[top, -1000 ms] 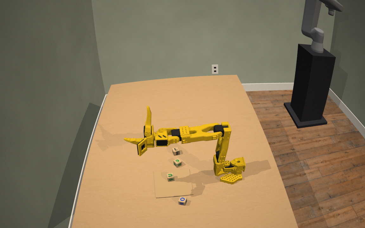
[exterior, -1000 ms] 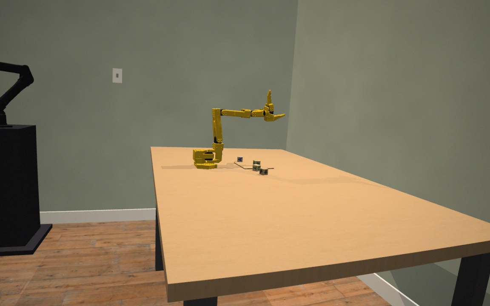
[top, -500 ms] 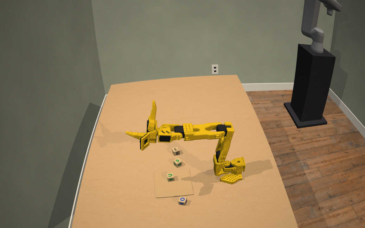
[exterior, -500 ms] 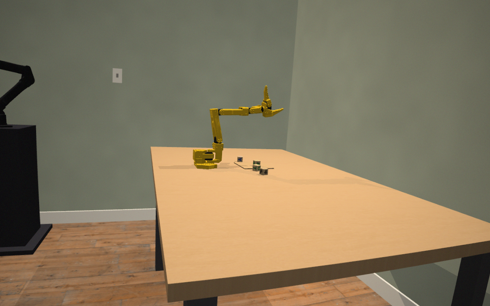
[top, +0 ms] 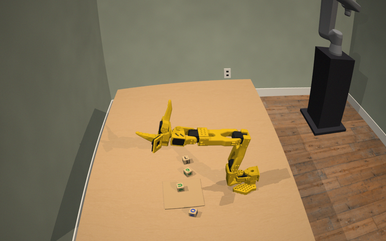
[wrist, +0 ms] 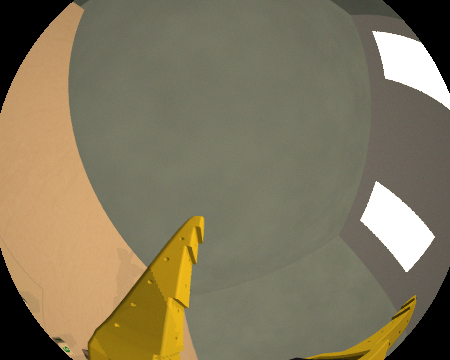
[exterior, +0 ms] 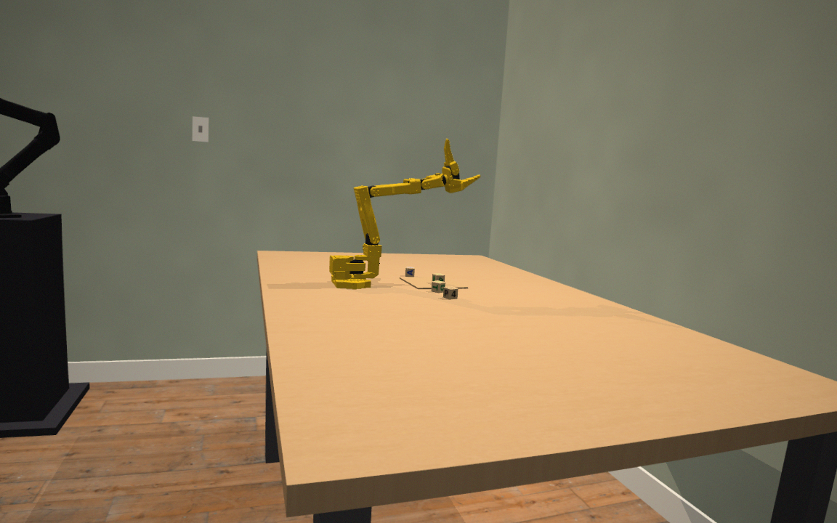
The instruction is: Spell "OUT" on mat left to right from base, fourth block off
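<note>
I have the gripper (top: pixel 158 121) raised high over the table (top: pixel 146 98), its fingers spread as wide as they go with nothing between them; one finger points up and away, the other reaches out nearly level, and the forearm's long axis runs roughly level away from the base. In the wrist view I see mostly wall past the two yellow fingers. The U block (top: pixel 180 186) sits on the mat (top: pixel 188 199), near its far edge, green U on top. The O block (top: pixel 192 212) lies off the mat, just beside its near edge, blue O up. A block showing a green 9 (top: pixel 187 171) and a block with a black L-like mark (top: pixel 186 159) lie off the mat beyond it, roughly in line with the U block. I cannot tell which block bears the T.
</note>
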`<state>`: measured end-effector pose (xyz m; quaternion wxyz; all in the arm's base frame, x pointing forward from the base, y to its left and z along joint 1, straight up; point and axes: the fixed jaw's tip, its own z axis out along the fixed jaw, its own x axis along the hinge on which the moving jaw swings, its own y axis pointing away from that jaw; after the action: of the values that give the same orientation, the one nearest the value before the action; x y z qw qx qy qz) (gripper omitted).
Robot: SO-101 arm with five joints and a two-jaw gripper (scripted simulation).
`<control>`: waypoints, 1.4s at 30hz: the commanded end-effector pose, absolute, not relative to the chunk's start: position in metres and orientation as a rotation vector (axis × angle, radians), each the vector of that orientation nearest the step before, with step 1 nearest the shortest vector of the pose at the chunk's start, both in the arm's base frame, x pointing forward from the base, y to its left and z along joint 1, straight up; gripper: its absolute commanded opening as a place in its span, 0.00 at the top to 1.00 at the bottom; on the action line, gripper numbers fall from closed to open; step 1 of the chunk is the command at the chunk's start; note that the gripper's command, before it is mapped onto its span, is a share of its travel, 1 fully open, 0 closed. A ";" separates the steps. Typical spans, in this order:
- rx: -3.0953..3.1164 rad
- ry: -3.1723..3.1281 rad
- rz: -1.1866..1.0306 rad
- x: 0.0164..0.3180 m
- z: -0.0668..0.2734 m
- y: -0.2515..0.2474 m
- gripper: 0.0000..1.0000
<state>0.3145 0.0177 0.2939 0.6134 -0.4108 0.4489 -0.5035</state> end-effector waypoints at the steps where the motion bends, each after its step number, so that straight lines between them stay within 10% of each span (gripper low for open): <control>1: -0.857 0.938 -1.200 0.297 0.329 0.017 0.00; 42: -0.673 0.737 -1.268 0.235 0.389 0.013 0.00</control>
<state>0.2533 0.0145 0.3678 0.6748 -0.3295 0.3598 -0.5537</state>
